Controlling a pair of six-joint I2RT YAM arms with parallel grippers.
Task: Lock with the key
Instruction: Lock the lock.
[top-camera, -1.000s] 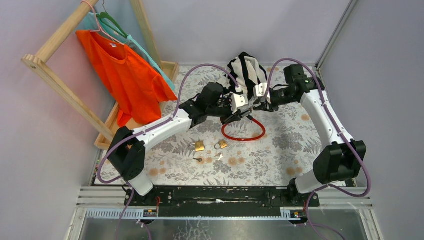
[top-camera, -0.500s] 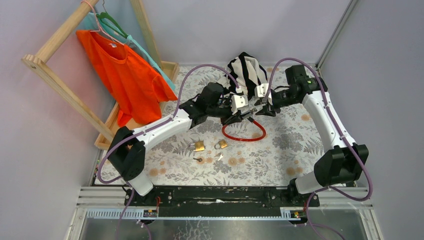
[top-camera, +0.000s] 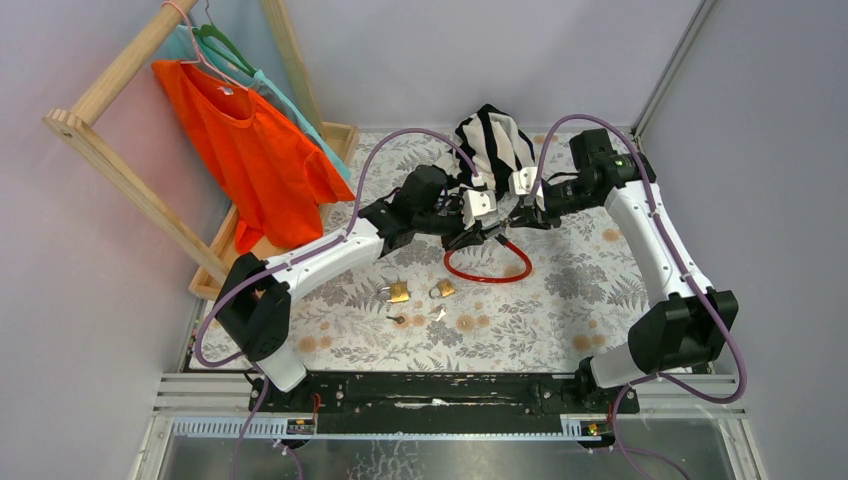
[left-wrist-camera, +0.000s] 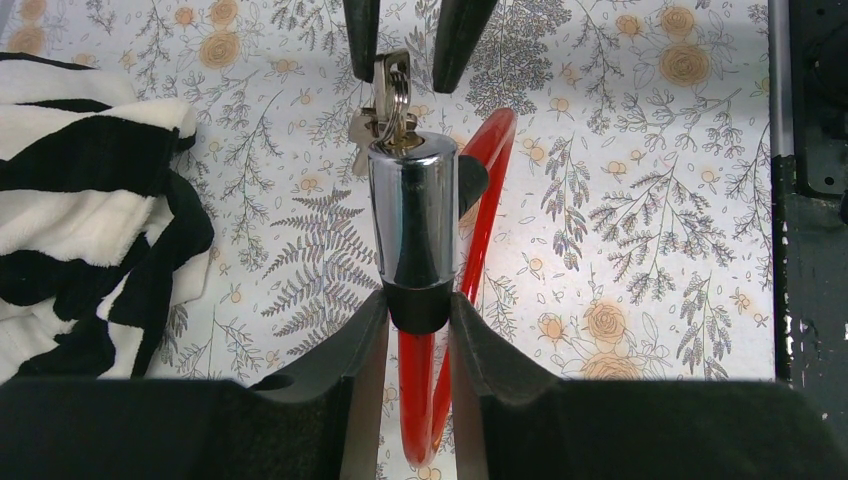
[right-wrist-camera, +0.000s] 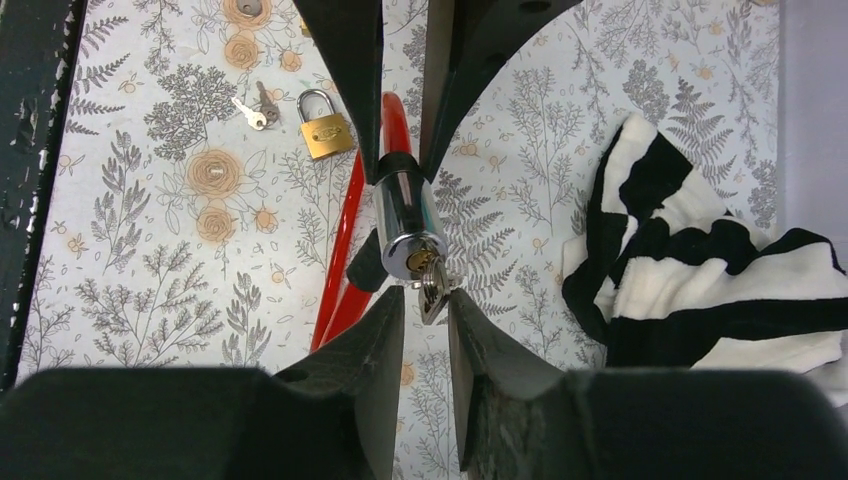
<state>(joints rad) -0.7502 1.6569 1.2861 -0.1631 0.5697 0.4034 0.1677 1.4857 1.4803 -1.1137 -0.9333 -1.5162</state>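
The lock (left-wrist-camera: 412, 215) is a chrome cylinder with a black collar at its lower end. It stands upright at the centre of the left wrist view, lifted off the table. Its red cable (top-camera: 487, 272) loops down onto the table in the middle of the top view. The key (left-wrist-camera: 392, 60) sits in the keyhole at the cylinder's top end, with a ring (left-wrist-camera: 401, 100) and a spare key (left-wrist-camera: 358, 130) hanging beside it.

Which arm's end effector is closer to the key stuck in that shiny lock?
Right. The right end effector has its fingertips either side of the key at the mouth of the chrome lock cylinder; the left end effector grips the opposite end.
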